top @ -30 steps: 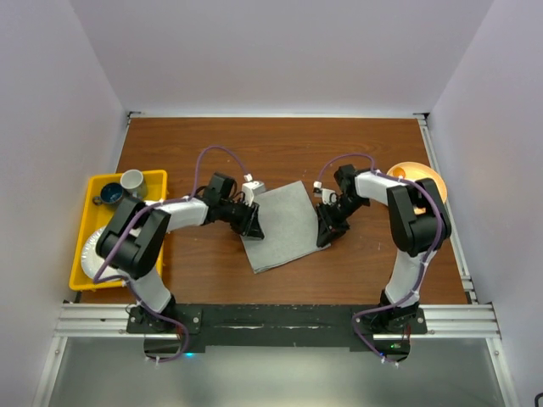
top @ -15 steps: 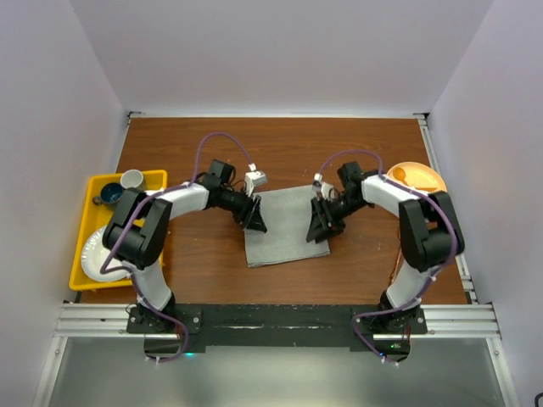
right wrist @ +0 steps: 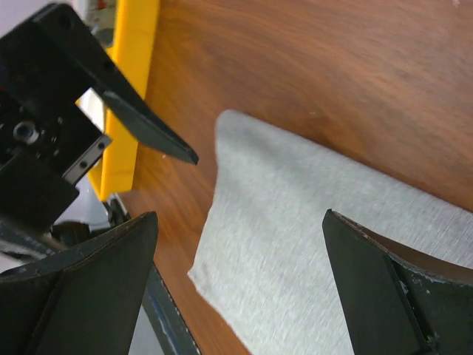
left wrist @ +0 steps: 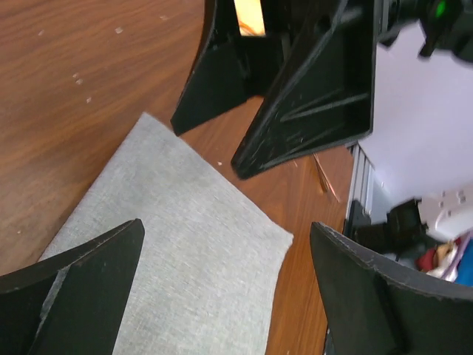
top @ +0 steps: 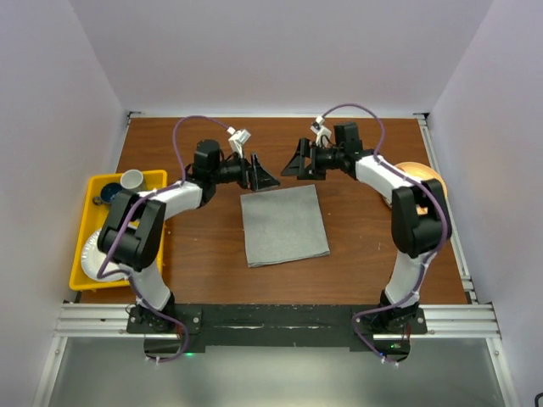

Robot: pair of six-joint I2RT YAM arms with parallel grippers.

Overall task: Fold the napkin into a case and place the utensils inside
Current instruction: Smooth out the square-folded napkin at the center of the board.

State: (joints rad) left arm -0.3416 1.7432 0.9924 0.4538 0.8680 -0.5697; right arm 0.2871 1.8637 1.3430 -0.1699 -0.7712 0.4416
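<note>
The light-grey napkin (top: 284, 225) lies flat and unfolded on the wooden table, with its far corners showing in both wrist views (left wrist: 185, 244) (right wrist: 310, 229). My left gripper (top: 270, 176) (left wrist: 225, 225) hangs open just beyond the napkin's far-left corner with nothing between its fingers. Facing it, my right gripper (top: 288, 168) (right wrist: 239, 215) stands open over the far edge, also empty. A thin copper-coloured strip (left wrist: 327, 181) lies on the wood by the right rail; I cannot tell whether it is one of the utensils. No case is formed.
A yellow tray (top: 157, 178) at the left holds a cup (top: 131, 179), a dark bowl (top: 109, 193) and a white plate (top: 93, 254). An orange plate (top: 424, 174) sits at the right, partly behind the right arm. Walls enclose the table.
Both grippers opened, let go of the napkin and rose toward the far side. The napkin, tilted a second ago, now lies squarer and flat.
</note>
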